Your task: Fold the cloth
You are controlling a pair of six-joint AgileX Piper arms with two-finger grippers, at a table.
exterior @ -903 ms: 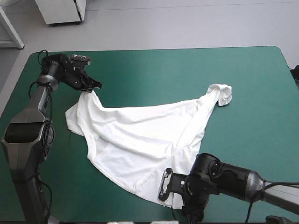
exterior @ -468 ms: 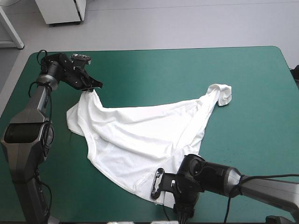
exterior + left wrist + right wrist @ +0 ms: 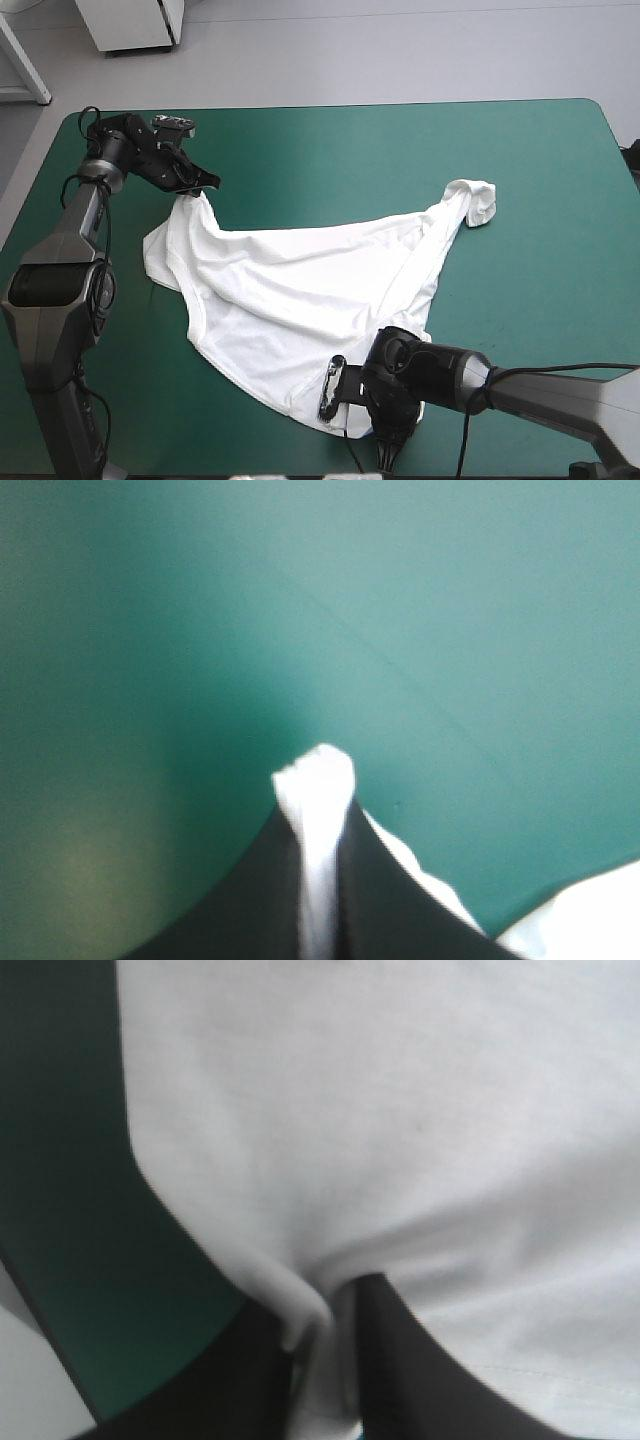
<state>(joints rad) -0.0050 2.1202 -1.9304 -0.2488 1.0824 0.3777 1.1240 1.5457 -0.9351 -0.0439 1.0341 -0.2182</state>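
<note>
The left tool (image 3: 318,810) was clamped on a thin pinch of the T-shirt (image 3: 300,290), with a white tuft poking out past its black tips. In the high view it sat at the upper left of the frame, and one corner of the cloth was drawn up to it. The right tool (image 3: 322,1325) was likewise all but shut on a fold of the white fabric, at the lower middle of the high view by the garment's near edge.

Between them the T-shirt lay spread and wrinkled across the middle of the teal-green counter (image 3: 420,150), tapering to a bunched end at the right of the frame.

The cloth looked light and limp. It would likely sag and drape when raised, and it could slide out of a small pinch. Corners and stitched edges, where the fabric doubles, seemed the surest holds. No print, label or writing could be read on it.
</note>
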